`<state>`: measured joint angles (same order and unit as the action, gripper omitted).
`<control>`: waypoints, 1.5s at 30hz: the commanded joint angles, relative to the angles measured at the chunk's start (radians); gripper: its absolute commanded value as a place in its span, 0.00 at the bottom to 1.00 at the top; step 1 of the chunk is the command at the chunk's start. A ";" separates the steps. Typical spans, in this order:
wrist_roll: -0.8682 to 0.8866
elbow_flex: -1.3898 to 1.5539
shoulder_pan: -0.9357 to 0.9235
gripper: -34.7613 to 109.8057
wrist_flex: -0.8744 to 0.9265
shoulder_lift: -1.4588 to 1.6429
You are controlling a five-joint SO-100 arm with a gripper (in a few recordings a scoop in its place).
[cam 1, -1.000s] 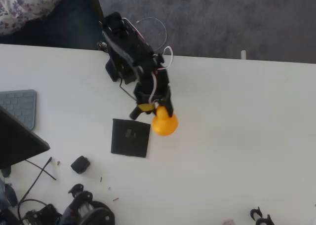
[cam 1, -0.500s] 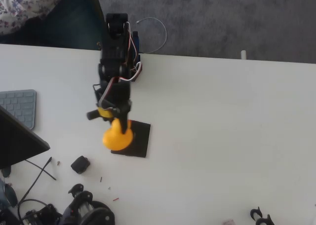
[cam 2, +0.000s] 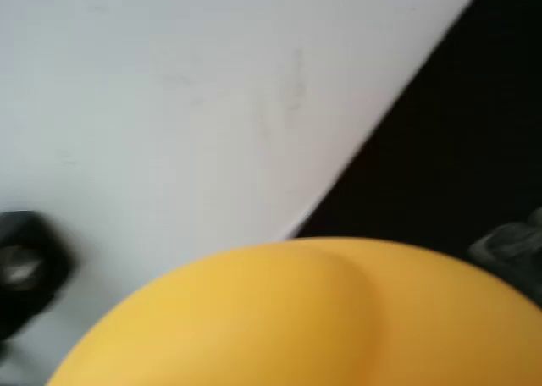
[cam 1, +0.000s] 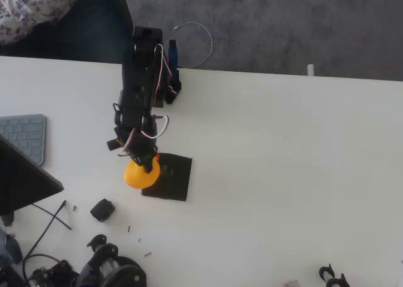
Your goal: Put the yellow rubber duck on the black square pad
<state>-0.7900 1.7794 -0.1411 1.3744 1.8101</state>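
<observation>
In the overhead view the yellow rubber duck (cam 1: 138, 174) hangs at the left edge of the black square pad (cam 1: 173, 180), overlapping its left side. My gripper (cam 1: 147, 162) is shut on the duck from above, with the black arm reaching down from the table's far edge. A grey mark shows near the pad's centre. In the wrist view the duck (cam 2: 305, 318) bulges large and blurred across the bottom, with the pad (cam 2: 457, 149) dark at the right over the white table.
A small black lumpy part (cam 1: 102, 209) lies below-left of the pad, also at the left edge of the wrist view (cam 2: 25, 259). A keyboard (cam 1: 25, 135) and dark screen edge (cam 1: 22, 180) sit at the left. Cables and black parts (cam 1: 94, 268) crowd the bottom left.
The arm swung left across the pad carrying the duck, from the pad's upper right corner to its left edge. Over the last half second it shifted a little further left.
</observation>
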 commanded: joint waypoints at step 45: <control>0.098 0.118 0.216 0.35 -0.123 -0.060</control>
<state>-0.6811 1.8883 0.0859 1.2456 1.7211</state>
